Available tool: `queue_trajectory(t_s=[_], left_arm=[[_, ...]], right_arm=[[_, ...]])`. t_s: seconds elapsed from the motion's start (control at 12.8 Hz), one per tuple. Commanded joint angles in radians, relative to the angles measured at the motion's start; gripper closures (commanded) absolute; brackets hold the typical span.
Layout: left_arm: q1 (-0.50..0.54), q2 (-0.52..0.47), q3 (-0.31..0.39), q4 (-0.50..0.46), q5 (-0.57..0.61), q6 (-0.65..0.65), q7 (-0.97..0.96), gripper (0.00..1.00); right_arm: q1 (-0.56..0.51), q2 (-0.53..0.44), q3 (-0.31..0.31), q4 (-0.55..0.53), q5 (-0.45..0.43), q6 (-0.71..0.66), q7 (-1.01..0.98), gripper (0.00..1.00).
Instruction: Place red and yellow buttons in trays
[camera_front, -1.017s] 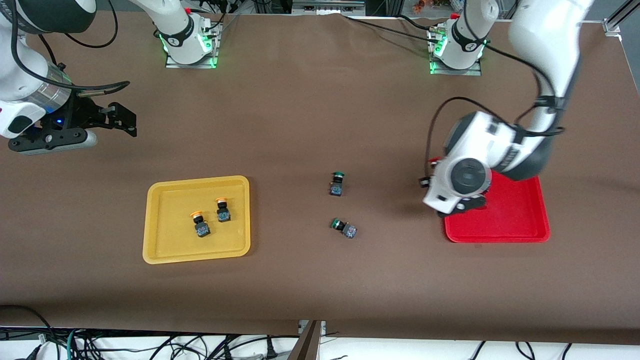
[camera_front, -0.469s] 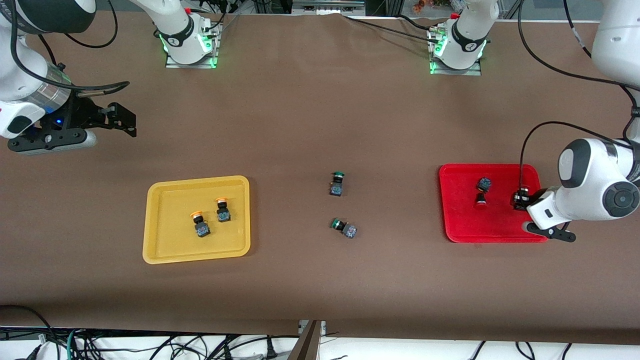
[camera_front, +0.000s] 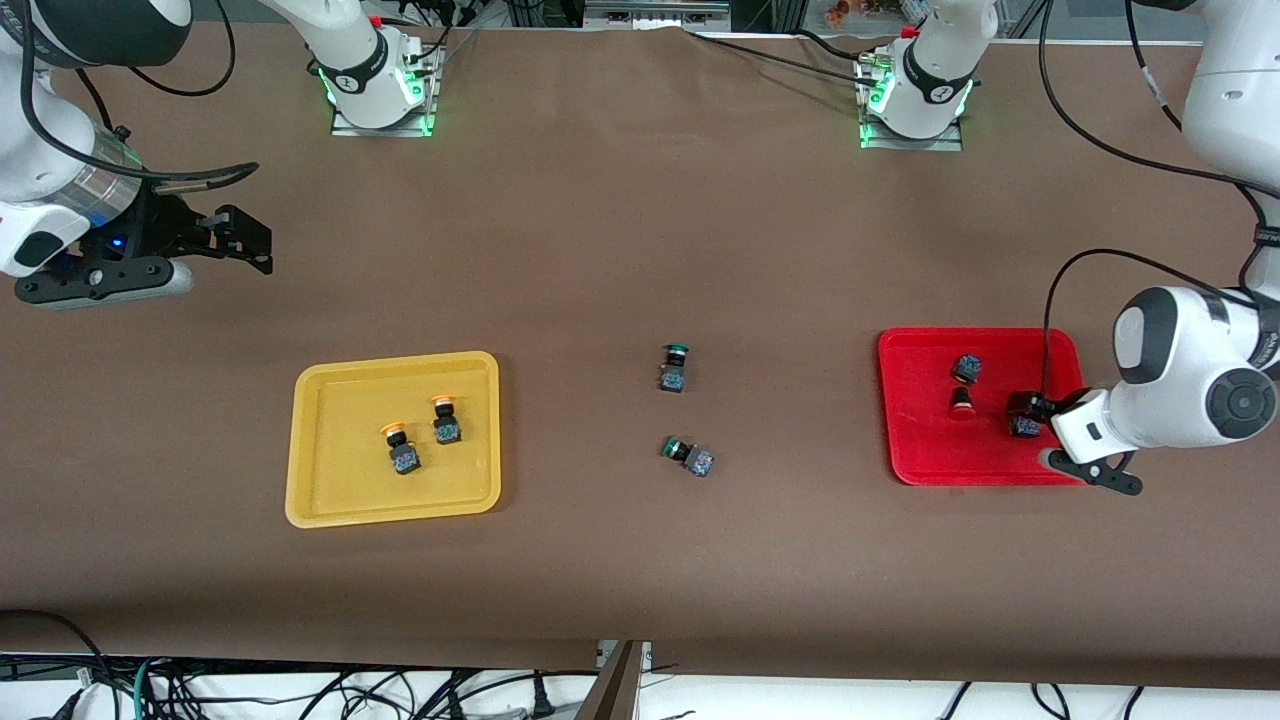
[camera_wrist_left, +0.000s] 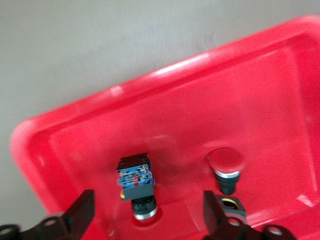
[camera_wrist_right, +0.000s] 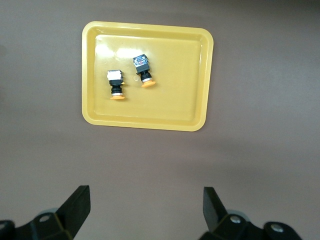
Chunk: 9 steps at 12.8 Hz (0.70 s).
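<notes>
The red tray (camera_front: 940, 450) holds two red buttons. One red button (camera_front: 963, 386) lies in the tray's middle. The other red button (camera_front: 1020, 426) rests near the tray's rim toward the left arm's end. My left gripper (camera_front: 1032, 412) hangs low over it, open. In the left wrist view this button (camera_wrist_left: 136, 181) sits loose between the wide-spread fingers of the gripper (camera_wrist_left: 148, 200), touching neither, on the tray (camera_wrist_left: 200, 100). The first button (camera_wrist_left: 226, 167) is beside it. The yellow tray (camera_front: 350, 485) holds two yellow buttons (camera_front: 403, 448) (camera_front: 445, 420). My right gripper (camera_front: 250, 240) waits open over bare table.
Two green-capped switches (camera_front: 675, 368) (camera_front: 688, 455) lie on the brown table between the trays. The right wrist view looks down on the yellow tray (camera_wrist_right: 147, 122) with its buttons (camera_wrist_right: 116, 85) (camera_wrist_right: 144, 70), past the open right gripper (camera_wrist_right: 145, 195).
My left arm swung from the red tray's inner end to its end toward the left arm's base. Its gripper opened and let a red button go into the tray. The right arm stayed still.
</notes>
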Motion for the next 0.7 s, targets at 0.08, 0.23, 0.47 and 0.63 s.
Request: queue_trajectory(t_s=[0.08, 0.23, 0.47, 0.63], left_arm=[[-0.009, -0.258, -0.054, 0.019, 0.007, -0.230, -0.033, 0.00], [-0.008, -0.357, -0.059, 0.092, -0.002, -0.379, -0.047, 0.00], [0.005, -0.366, -0.047, 0.302, -0.119, -0.590, -0.051, 0.00], [-0.190, -0.425, 0.195, 0.228, -0.206, -0.514, -0.094, 0.00]], right_arm=[[-0.010, 0.008, 0.009, 0.021, -0.011, -0.005, 0.000, 0.00], [-0.009, 0.008, 0.009, 0.021, -0.011, -0.005, 0.000, 0.00], [-0.009, 0.008, 0.009, 0.021, -0.011, -0.005, 0.000, 0.00], [-0.009, 0.008, 0.009, 0.021, -0.011, -0.006, 0.000, 0.00]])
